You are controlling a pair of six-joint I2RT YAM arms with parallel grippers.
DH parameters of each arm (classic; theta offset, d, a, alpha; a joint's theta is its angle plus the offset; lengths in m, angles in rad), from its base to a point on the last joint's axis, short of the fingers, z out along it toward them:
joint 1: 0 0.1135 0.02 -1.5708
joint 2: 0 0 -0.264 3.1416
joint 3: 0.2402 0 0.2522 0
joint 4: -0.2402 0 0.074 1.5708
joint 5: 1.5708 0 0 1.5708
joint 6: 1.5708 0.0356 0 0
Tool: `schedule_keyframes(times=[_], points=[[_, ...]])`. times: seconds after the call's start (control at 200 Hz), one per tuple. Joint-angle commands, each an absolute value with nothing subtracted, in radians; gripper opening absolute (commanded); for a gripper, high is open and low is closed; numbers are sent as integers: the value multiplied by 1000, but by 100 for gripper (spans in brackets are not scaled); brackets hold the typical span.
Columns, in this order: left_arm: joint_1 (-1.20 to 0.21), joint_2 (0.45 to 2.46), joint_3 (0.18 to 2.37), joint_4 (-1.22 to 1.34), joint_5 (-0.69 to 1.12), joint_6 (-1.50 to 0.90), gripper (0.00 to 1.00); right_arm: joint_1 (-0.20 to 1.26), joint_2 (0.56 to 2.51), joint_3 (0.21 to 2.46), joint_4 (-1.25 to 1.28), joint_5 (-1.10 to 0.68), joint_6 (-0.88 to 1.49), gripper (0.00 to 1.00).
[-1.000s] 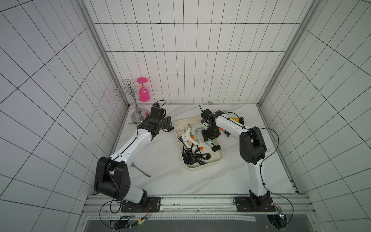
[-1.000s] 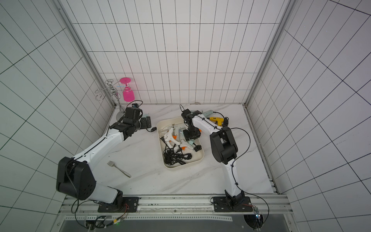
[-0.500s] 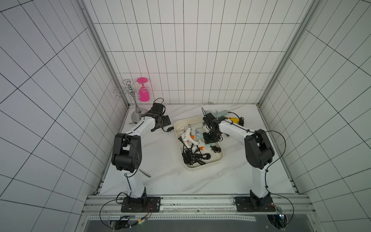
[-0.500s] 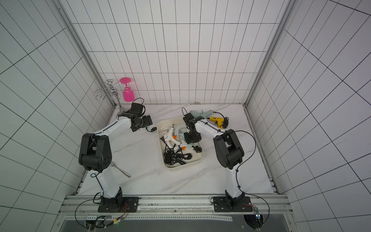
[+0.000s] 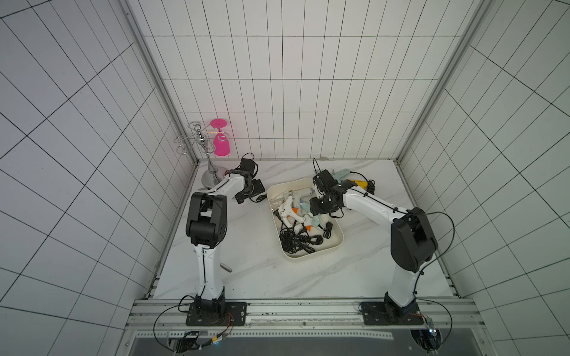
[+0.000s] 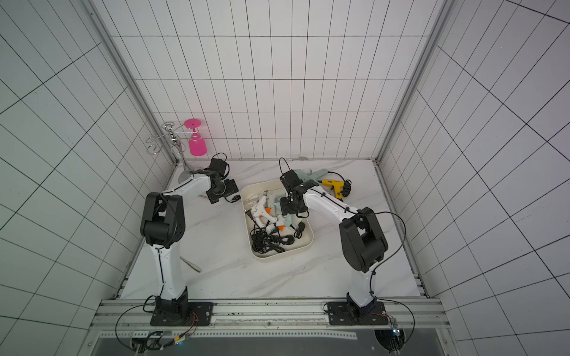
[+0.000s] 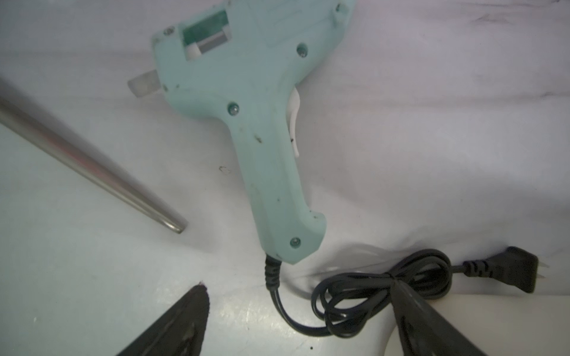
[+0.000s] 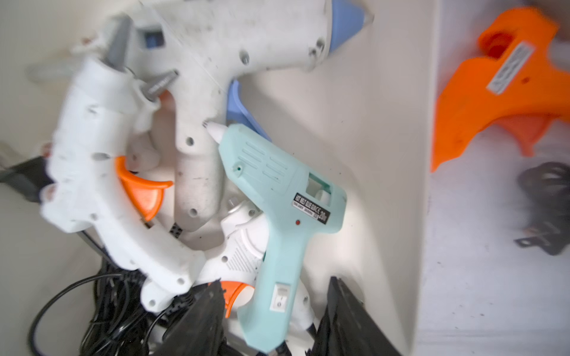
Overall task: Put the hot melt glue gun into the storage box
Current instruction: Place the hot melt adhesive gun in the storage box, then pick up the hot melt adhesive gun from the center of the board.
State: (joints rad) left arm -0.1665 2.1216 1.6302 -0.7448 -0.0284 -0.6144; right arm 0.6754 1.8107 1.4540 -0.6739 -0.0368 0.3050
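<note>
The storage box (image 5: 311,256) sits mid-table with four glue guns showing inside: three white guns (image 8: 101,172) and one boxed mint gun (image 8: 287,197), over a tangle of black cords (image 5: 296,242) at the near end. Four more are outside, an orange one just right of the box. A loose mint glue gun (image 7: 246,123) lies left of the box under the left gripper (image 7: 299,289), whose jaws are spread wide and empty. A pale green gun (image 6: 313,174) and a yellow gun (image 6: 334,186) sit far right, behind the right arm. The right gripper (image 8: 274,280) straddles the boxed mint gun's handle, partly open, not pinching it. Far left, one wire rack (image 5: 202,142) hangs one pink glass (image 5: 222,147).
</note>
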Motion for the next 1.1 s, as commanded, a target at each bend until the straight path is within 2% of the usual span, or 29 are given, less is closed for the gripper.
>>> schedule_keyframes(times=[0.0,0.135,0.22,0.34,0.405,0.46,0.555,0.719,0.784,0.869,1.094], points=[[-162,2175,1703,-789,-91,-655,92,674,1758,1448,-669,-35,275,58],[-163,2260,1828,-873,-176,-680,90,657,1732,1391,-576,-147,269,58],[-159,2311,1902,-922,-177,-712,89,635,1726,1365,-542,-230,287,59],[-161,2357,1960,-938,-163,-729,83,610,1727,1351,-534,-267,283,59],[-162,2380,1983,-962,-158,-730,77,594,1724,1345,-534,-290,282,59],[-163,2385,1981,-965,-163,-724,66,577,1723,1341,-532,-313,284,59],[-166,2391,1977,-962,-222,-709,53,549,1726,1332,-516,-379,291,59],[-167,2451,2058,-1027,-185,-672,30,515,1744,1328,-498,-458,301,59],[-172,2463,2069,-1039,-159,-664,27,504,1751,1331,-494,-482,309,59],[-172,2457,2061,-1041,-130,-657,16,492,1757,1333,-491,-509,313,59],[-169,2299,1947,-941,-2,-632,9,459,1743,1315,-485,-558,290,61]])
